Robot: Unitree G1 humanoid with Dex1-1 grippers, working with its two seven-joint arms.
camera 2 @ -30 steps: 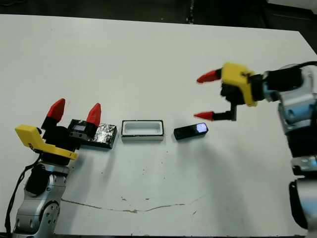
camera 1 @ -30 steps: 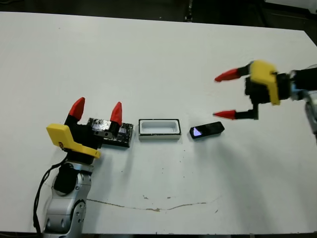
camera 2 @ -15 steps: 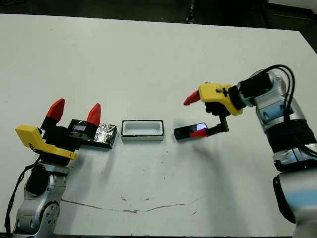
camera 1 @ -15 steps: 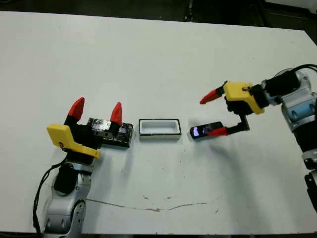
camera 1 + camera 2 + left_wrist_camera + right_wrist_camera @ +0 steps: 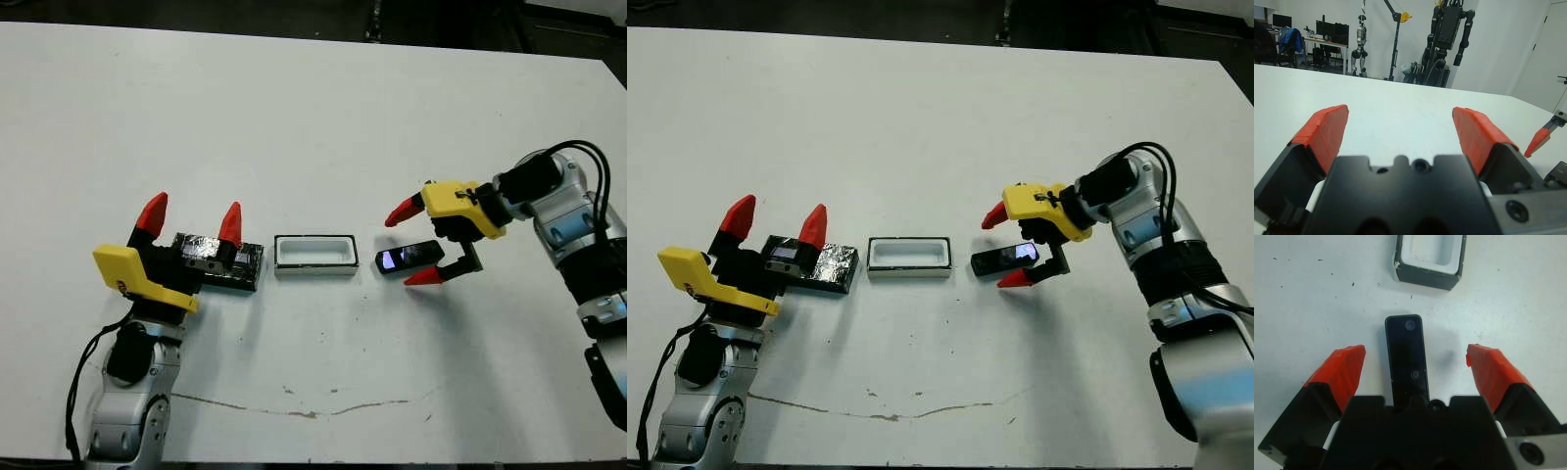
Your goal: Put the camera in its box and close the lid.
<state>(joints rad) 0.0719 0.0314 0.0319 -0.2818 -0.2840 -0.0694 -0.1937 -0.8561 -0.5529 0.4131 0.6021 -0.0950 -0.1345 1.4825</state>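
The camera [image 5: 407, 258], a small black bar with a bluish face, lies on the white table just right of the box [image 5: 313, 270], a white open tray. My right gripper [image 5: 411, 245] is open and straddles the camera, one red finger on each side; in the right wrist view the camera [image 5: 1408, 357] lies lengthwise between the fingers [image 5: 1344, 364], pointing at the box [image 5: 1425, 276]. The lid [image 5: 247, 264], a black speckled slab, lies left of the box, partly hidden behind my open left gripper [image 5: 192, 215], which holds nothing.
A thin brown crack [image 5: 294, 406] runs across the table near its front edge. The table's dark far edge [image 5: 294, 34] is at the back. In the left wrist view, robots on stands [image 5: 1447, 39] and desks show beyond the table.
My right gripper has moved left and down from above the table to straddle the camera. The left arm, lid, box and camera have not moved.
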